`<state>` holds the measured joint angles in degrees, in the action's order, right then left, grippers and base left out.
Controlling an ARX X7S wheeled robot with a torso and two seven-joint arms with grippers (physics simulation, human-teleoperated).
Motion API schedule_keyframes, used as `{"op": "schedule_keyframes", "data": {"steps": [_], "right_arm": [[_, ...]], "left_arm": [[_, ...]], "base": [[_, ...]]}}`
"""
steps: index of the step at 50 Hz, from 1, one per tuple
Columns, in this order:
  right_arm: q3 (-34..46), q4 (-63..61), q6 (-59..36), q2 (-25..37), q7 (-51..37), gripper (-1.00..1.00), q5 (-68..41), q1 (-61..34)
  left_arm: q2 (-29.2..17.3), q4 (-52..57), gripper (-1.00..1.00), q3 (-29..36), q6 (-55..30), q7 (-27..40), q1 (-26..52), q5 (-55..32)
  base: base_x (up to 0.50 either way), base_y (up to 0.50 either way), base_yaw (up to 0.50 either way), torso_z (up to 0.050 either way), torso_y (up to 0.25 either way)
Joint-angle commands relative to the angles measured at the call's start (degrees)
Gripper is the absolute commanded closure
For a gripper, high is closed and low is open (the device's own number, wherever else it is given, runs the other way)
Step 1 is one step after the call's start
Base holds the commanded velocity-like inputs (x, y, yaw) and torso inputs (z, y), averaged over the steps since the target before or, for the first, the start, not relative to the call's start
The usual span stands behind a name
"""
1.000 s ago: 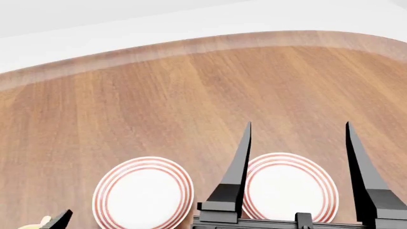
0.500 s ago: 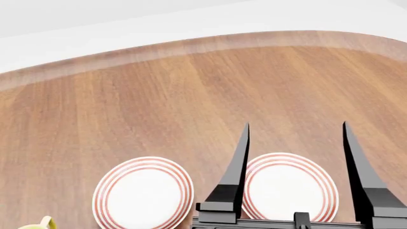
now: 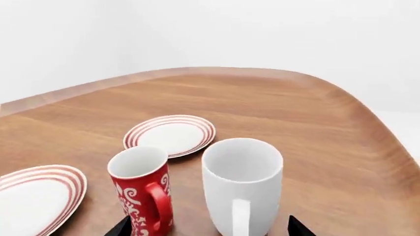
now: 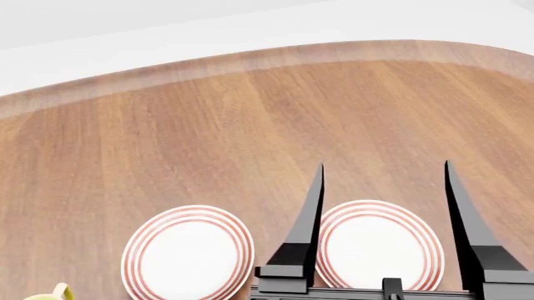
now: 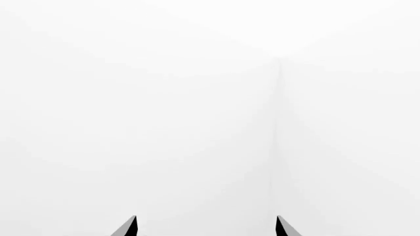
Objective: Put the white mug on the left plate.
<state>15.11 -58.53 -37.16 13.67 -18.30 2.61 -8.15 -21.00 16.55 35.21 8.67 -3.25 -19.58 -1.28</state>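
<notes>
My left gripper [image 3: 206, 228] sits spread wide just short of the white mug [image 3: 241, 184], handle toward the wrist camera, no grip made yet. The mug stands on the wooden table [image 4: 250, 125] beside a red patterned mug [image 3: 141, 189], off both plates. The left plate [image 4: 189, 253] lies bare; pickup and placement remain. My right gripper [image 4: 384, 178] hangs open, empty.

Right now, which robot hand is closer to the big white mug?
Left. The left gripper faces the white mug up close; the right gripper is raised over a plate.
</notes>
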Motion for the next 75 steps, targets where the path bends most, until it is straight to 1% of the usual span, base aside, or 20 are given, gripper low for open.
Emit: {"op": "schedule_keyframes", "data": {"steps": [1,4,5,7,8,9,12,13,14,15,18,21,34,38,43,64,75], "right_arm": [[0.35,0.02,-0.53,0.15,-0.01,-1.0,-0.22,-0.32],[0.24,0.12,-0.33,0.26,-0.02,-1.0,-0.35,-0.25],[0.18,0.07,-0.42,0.26,-0.05,-1.0,-0.38,-0.26],[0.22,-0.1,-0.75,0.23,-0.07,-1.0,-0.41,-0.42],[0.39,-0.19,-0.88,0.28,-0.04,-1.0,-0.35,-0.54],[0.49,-0.22,-0.98,0.28,-0.05,-1.0,-0.33,-0.6],[0.81,0.05,-0.73,0.37,-0.07,-1.0,-0.3,-0.53],[0.83,0.09,-0.68,0.36,-0.08,-1.0,-0.35,-0.52],[0.97,0.16,-0.7,0.4,-0.04,-1.0,-0.36,-0.56],[0.96,0.23,-0.64,0.43,-0.01,-1.0,-0.42,-0.61],[0.73,0.37,-0.6,0.45,-0.02,-1.0,-0.67,-0.6],[0.64,0.04,-0.94,0.49,0.0,-1.0,-0.8,-0.78],[0.55,-0.43,-1.47,0.62,-0.1,-1.0,-1.18,-0.99],[0.37,-0.31,-1.18,0.73,-0.12,-1.0,-1.39,-0.86],[0.21,0.63,-0.01,0.85,-0.16,-1.0,-1.78,-0.43],[0.82,-0.08,-1.0,1.17,-0.49,-1.0,-2.24,-1.16],[1.03,0.24,-1.04,1.37,-0.63,-1.0,-2.62,-1.34]], "left_arm": [[1.36,-3.59,-1.0,2.33,-1.54,0.76,0.54,4.09],[1.94,-3.45,-1.0,2.62,-3.45,1.62,0.51,5.34],[2.61,-7.19,-1.0,2.97,-1.08,1.93,1.28,5.68],[3.29,-8.35,-1.0,3.12,-1.49,2.28,1.76,6.0],[3.54,-8.42,-1.0,3.14,-1.52,2.6,1.84,6.23],[3.56,-6.26,-1.0,2.97,-3.84,2.69,1.58,6.37],[4.26,-8.47,-1.0,3.64,-2.88,2.98,2.12,6.95],[4.25,-7.75,-1.0,3.68,-3.55,2.98,2.0,7.01],[4.01,-3.84,-1.0,3.77,-6.87,2.76,1.22,7.37],[4.2,-3.81,-1.0,3.86,-7.26,2.8,1.29,7.41],[5.31,-6.92,-1.0,4.53,-6.51,3.12,2.36,7.93],[5.81,-6.37,-1.0,5.04,-7.91,3.08,2.65,8.47],[7.3,-7.74,-1.0,6.11,-9.2,3.28,4.22,8.8],[7.92,-8.42,-1.0,5.7,-10.35,2.55,5.4,7.37],[8.48,-11.15,-1.0,5.57,-9.67,2.5,7.21,7.0],[10.73,-18.97,-1.0,6.76,-8.33,2.95,11.44,7.18],[11.16,-18.73,-1.0,6.95,-9.46,2.79,12.7,6.72]], "base": [[0.0,0.0,0.0,0.0,0.0],[0.0,0.0,0.0,0.0,0.0],[0.0,0.0,0.0,0.0,0.0],[0.0,0.0,0.0,0.0,0.0],[0.0,0.0,0.0,0.0,0.0],[0.0,0.0,0.0,0.0,0.0],[0.0,0.0,0.0,0.0,0.0],[0.0,0.0,0.0,0.0,0.0],[0.0,0.0,0.0,0.0,0.0],[0.0,0.0,0.0,0.0,0.0],[0.0,0.0,0.0,0.0,0.0],[0.0,0.0,0.0,0.0,0.0],[0.0,0.0,0.0,0.0,0.0],[0.0,0.0,0.0,0.0,0.0],[0.0,0.0,0.0,0.0,0.0],[0.0,0.0,0.0,0.0,0.0],[0.0,0.0,0.0,0.0,0.0]]}}
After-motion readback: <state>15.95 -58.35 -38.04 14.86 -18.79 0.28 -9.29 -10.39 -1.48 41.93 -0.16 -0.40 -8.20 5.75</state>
